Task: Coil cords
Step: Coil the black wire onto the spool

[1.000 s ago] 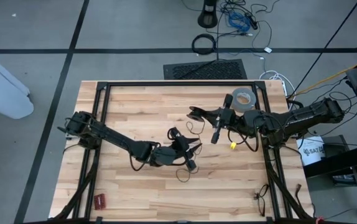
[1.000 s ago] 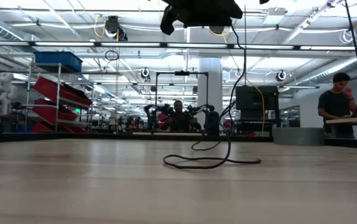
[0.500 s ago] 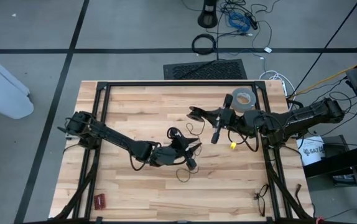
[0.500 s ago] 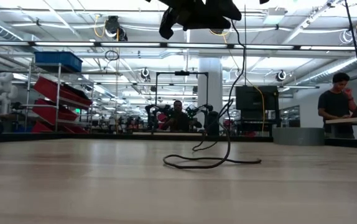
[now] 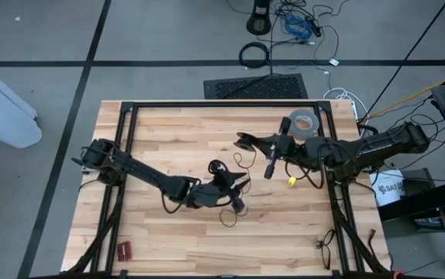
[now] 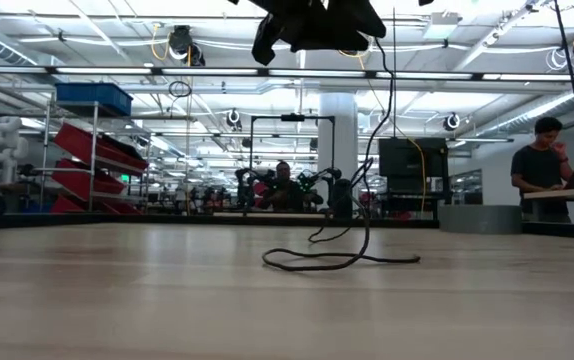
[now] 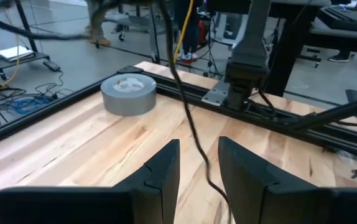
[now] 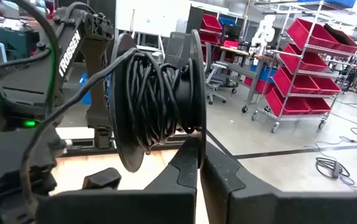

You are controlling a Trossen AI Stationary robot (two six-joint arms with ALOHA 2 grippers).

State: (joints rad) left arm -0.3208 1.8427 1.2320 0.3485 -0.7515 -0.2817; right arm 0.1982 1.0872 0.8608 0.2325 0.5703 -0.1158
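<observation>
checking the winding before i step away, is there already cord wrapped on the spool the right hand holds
Yes, in the right wrist view many turns of black cord sit wound on the spool just past the right hand.

Thin black cord (image 6: 339,262) looped on wooden table (image 6: 117,300) — rising to gripper (image 6: 312,20) overhead (partly cropped)

The table (image 5: 168,132) is pale, matt wood planking framed in black metal. At two o'clock sits a smooth grey tape roll (image 5: 304,122). The cord (image 6: 337,262) looks matt black.
</observation>
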